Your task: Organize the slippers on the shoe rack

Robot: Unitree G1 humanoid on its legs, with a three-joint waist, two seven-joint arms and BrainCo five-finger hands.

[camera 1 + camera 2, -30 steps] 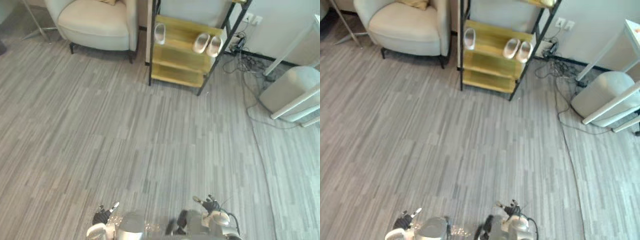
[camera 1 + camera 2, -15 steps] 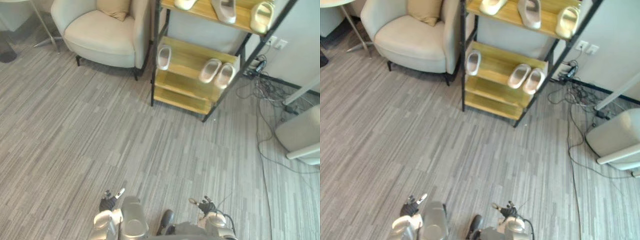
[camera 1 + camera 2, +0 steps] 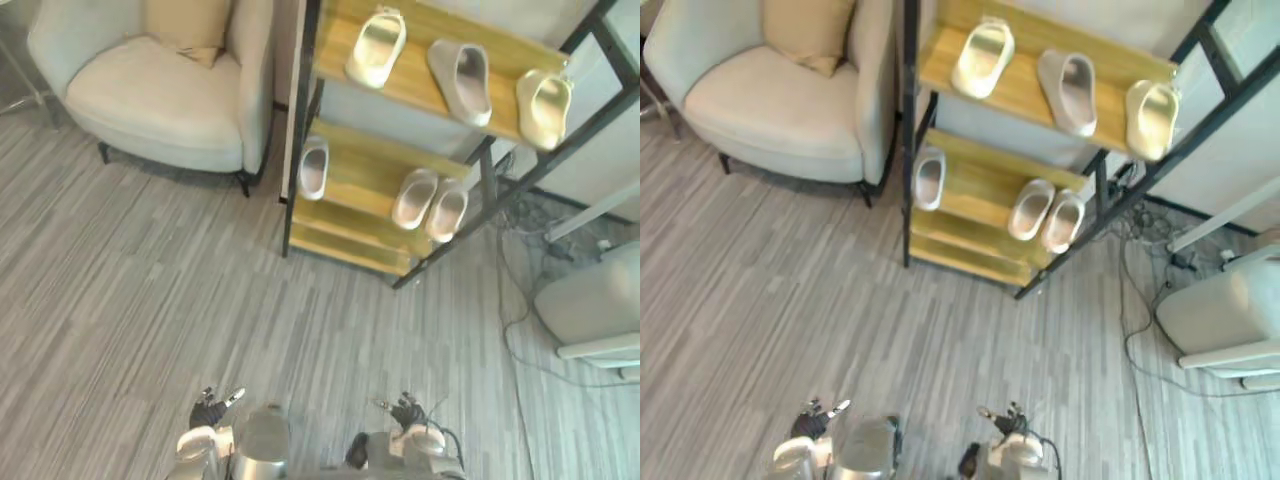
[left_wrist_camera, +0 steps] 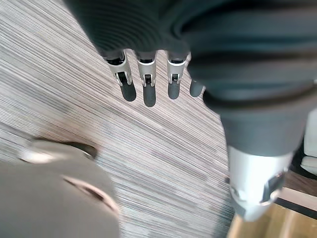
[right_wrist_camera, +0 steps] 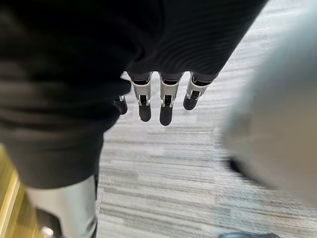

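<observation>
Our left hand (image 4: 143,85) and right hand (image 5: 166,101) hung relaxed and empty, well apart from the rack (image 3: 415,82). Six slippers (image 3: 458,68) lay on it, one alone at the middle shelf's (image 3: 362,167) left edge; we judged pairing undone.

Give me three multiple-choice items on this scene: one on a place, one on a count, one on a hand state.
1. Where does the armchair stand relative to the rack?
A. on its right
B. in front of it, by the robot
C. on its left

2. How many slippers lie on the upper shelf?
A. one
B. three
C. five

3. How are the left hand and right hand?
A. both open, empty
B. both shut on slippers
C. left shut on a slipper, right open

Answers:
1 C: the armchair is to the left of the rack in the eye views.
2 B: two pale yellow ones flank a grey one.
3 A: the wrist views show straight fingers over the floor, holding nothing.
</observation>
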